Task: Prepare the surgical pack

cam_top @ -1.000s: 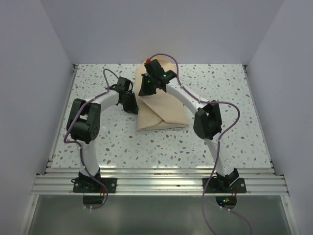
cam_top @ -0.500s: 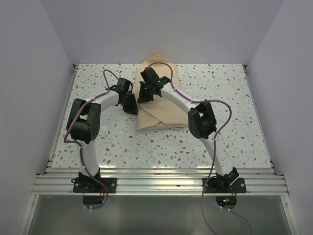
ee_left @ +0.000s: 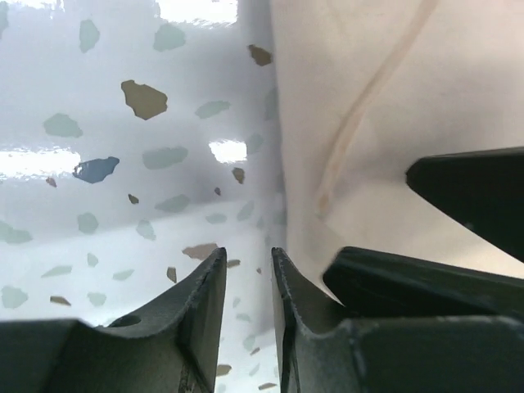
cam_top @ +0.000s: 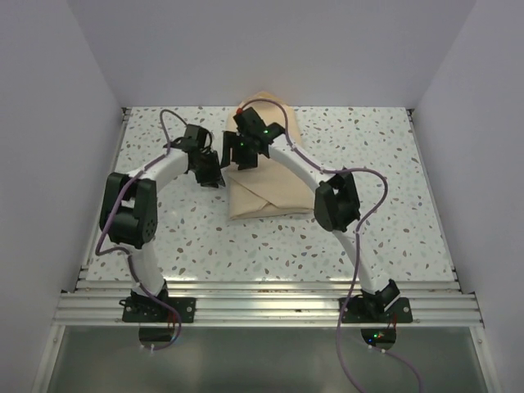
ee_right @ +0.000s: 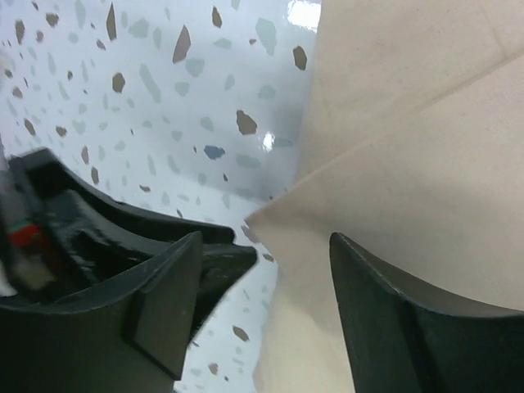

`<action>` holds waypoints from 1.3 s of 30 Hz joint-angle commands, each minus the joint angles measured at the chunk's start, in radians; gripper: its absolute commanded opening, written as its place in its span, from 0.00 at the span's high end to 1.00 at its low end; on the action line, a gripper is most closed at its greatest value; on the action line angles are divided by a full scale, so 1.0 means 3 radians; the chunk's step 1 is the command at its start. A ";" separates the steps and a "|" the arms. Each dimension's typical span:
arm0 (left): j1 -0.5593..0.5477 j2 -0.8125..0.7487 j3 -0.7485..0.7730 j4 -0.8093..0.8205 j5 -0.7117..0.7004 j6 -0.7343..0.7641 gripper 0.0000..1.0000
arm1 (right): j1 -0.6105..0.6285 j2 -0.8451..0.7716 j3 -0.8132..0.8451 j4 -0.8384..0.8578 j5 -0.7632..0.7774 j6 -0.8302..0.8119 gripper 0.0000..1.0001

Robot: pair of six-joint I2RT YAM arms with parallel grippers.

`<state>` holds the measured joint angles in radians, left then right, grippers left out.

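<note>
Top external | we see surgical pack (cam_top: pixel 270 192), a folded tan bundle, on worktop (cam_top: pixel 385 164) | left jaws barely parted, empty, beside pack's left edge | right jaws wide, pack corner between, unclamped | we judge it soft, loose-folded; pinch a fold corner.

From where I stand, the speckled table (cam_top: pixel 385 164) lies open to the right of the tan bundle (cam_top: pixel 274 196), in front of it and along the left side. The bundle's far left edge is crowded. The left gripper (cam_top: pixel 214 173) and right gripper (cam_top: pixel 241 159) sit close together there, and the right arm (cam_top: pixel 304 170) arches over the cloth. Walls (cam_top: pixel 49 123) close in three sides.
</note>
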<state>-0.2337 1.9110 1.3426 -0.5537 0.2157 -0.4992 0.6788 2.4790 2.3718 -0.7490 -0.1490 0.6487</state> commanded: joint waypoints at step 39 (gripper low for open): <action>0.0027 0.0451 0.0178 0.0680 0.0968 -0.0259 1.00 | -0.1091 -0.2117 -0.3938 0.1122 -0.2571 -0.0654 1.00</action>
<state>-0.2329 2.0308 1.3998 -0.3134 0.5537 -0.6167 0.3908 1.9457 1.1763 -0.4072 -0.8913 0.4797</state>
